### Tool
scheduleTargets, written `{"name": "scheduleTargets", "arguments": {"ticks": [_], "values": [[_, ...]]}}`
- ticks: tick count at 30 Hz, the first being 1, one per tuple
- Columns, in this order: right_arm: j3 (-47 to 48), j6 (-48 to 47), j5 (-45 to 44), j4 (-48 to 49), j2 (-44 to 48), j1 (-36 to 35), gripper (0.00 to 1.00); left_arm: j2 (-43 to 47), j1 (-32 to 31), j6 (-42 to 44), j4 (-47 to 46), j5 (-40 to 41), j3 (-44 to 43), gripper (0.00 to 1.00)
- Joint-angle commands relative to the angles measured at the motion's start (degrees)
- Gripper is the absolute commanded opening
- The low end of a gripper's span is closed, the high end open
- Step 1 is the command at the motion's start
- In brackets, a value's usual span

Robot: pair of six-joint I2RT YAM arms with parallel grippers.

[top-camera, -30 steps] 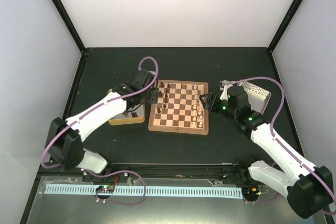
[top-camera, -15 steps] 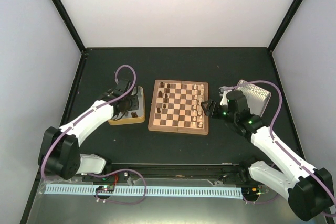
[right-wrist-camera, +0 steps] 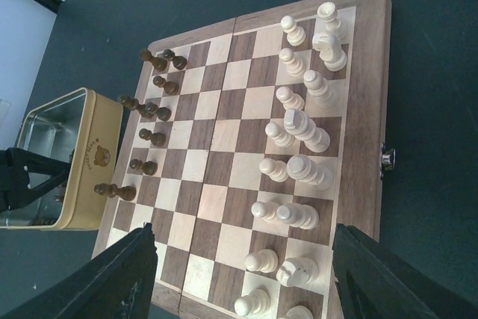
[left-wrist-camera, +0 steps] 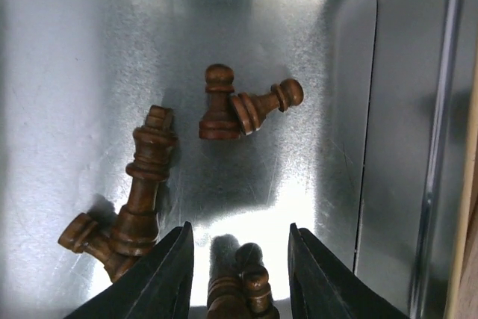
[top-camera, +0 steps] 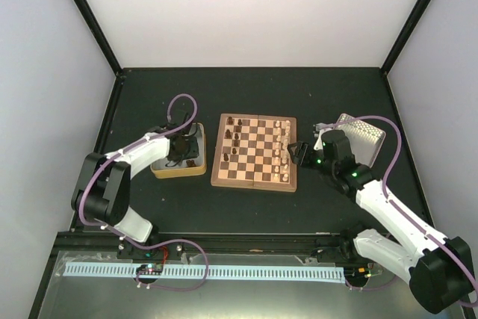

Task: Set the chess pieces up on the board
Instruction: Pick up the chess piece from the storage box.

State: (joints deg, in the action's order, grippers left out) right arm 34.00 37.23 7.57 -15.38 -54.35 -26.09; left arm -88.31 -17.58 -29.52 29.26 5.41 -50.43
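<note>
In the tin point(left-wrist-camera: 89, 42), left end effector point(left-wrist-camera: 239, 238) near its wall point(left-wrist-camera: 367, 147)

We're in a robot test cell, probably a lab: white panel walls point(top-camera: 246, 13), black frame posts point(top-camera: 85, 13), dark table point(top-camera: 336, 95).

dark pieces point(left-wrist-camera: 243, 289) between fingers point(left-wrist-camera: 160, 282) cut off below

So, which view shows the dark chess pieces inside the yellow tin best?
The left wrist view: it looks straight into the tin, so the dark pieces appear separate and sharp. In the top external view the left hand covers most of them. The right wrist view shows the tin from the side, the pieces only partly visible.
</note>
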Motion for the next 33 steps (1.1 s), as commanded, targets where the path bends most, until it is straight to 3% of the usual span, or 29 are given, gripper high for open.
{"name": "scheduleTargets", "arguments": {"ticks": [1,7,17,23,26,33], "values": [[0.09,1.06,-1.43,1.36,-0.72,0.25,0.66,-0.20,0.45,0.29,3.70,-1.89,-2.21,0.38],[0.44,1.20,0.25,1.66,-2.85,0.25,0.66,3.00,0.45,0.46,7.84,-2.93,-1.55,0.38],[1.34,0.21,0.95,0.56,-2.77,0.25,0.66,-2.78,0.45,1.29,8.91,-4.10,-3.14,0.36],[5.95,0.31,0.21,-7.01,-3.15,0.29,0.66,-4.88,0.45,2.34,8.28,-4.24,-5.85,0.11],[8.73,0.83,0.28,-12.28,-2.83,0.25,0.66,-3.48,0.45,1.91,9.29,-2.78,-7.24,0.03],[16.93,0.08,4.91,-20.78,-4.53,0.24,0.66,2.57,0.45,2.94,16.67,-0.12,-12.37,0.01]]}}
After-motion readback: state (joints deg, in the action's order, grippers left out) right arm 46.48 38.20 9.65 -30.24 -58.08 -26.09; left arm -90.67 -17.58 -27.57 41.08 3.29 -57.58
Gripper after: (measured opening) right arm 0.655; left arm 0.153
